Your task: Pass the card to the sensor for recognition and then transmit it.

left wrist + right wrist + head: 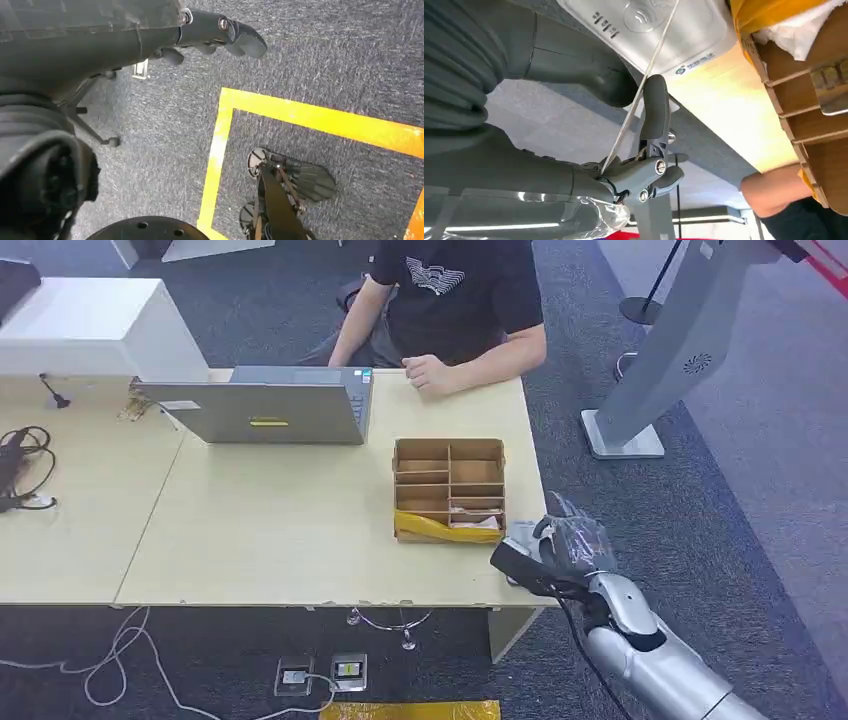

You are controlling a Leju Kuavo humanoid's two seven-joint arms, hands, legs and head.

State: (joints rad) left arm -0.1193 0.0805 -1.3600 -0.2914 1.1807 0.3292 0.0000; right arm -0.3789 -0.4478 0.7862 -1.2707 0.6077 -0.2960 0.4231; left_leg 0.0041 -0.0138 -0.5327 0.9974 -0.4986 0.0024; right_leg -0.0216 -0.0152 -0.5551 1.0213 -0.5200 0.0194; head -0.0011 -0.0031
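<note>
Wooden table: laptop, cardboard organizer, cables.

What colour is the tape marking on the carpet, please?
Yellow; the tape marking shows best in the left wrist view.

**Office corner with pale wood desk on dark carpet**

A light wood desk stands on dark grey-blue carpet. A second desk of the same finish adjoins it, carrying black cables and a white box-shaped unit. White cables and floor sockets lie below the desk's front edge. A grey kiosk stand leans up from its white base beside the desk. Yellow tape marks the carpet.
</note>
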